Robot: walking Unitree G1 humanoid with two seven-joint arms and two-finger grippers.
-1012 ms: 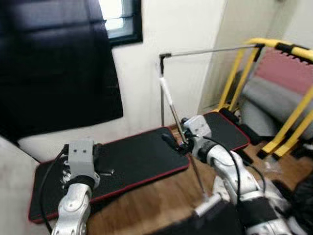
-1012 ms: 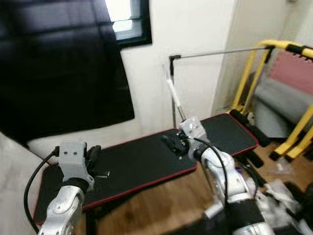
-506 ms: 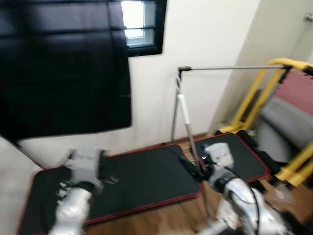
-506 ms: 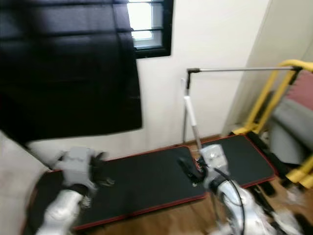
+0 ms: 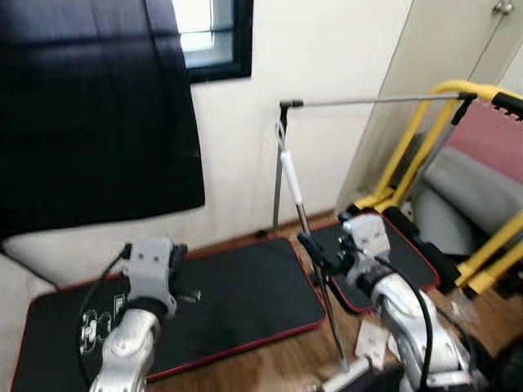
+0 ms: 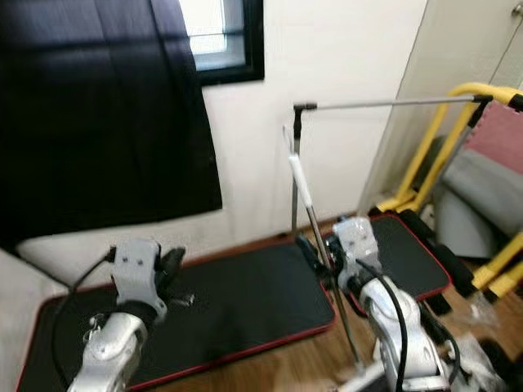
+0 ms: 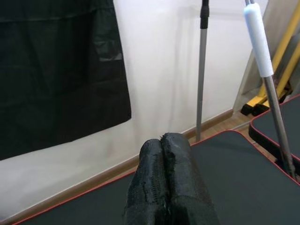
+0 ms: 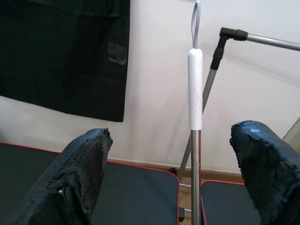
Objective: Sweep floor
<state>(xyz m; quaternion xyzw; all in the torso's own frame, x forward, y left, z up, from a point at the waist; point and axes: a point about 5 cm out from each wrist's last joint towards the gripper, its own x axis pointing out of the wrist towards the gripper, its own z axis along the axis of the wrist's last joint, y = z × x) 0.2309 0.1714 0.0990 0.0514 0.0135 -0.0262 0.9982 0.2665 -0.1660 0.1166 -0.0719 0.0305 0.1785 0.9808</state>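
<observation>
A broom handle [image 5: 291,175], a metal pole with a white grip and a loop on top, stands nearly upright on the wooden floor [image 5: 278,363]. My right gripper [image 5: 314,248] is at the pole below the white grip. In the right wrist view it [image 8: 169,132] is open, its two fingers spread wide, and the pole [image 8: 195,154] rises between them without touching either. My left gripper [image 5: 183,287] is raised over the black mat [image 5: 245,298], to the left of the broom. Its fingers [image 7: 161,178] are pressed together, shut on nothing.
Two black red-edged mats lie along the white wall, the second mat [image 5: 413,253] under my right arm. A metal clothes rack [image 5: 368,101] stands behind the broom. A yellow frame [image 5: 407,140] with grey padding [image 5: 482,181] is at the right, and a black curtain [image 5: 90,114] hangs at the left.
The whole picture has swung sideways and back, so the camera moved. My right gripper stays at the broom pole and my left arm stays raised over the mat.
</observation>
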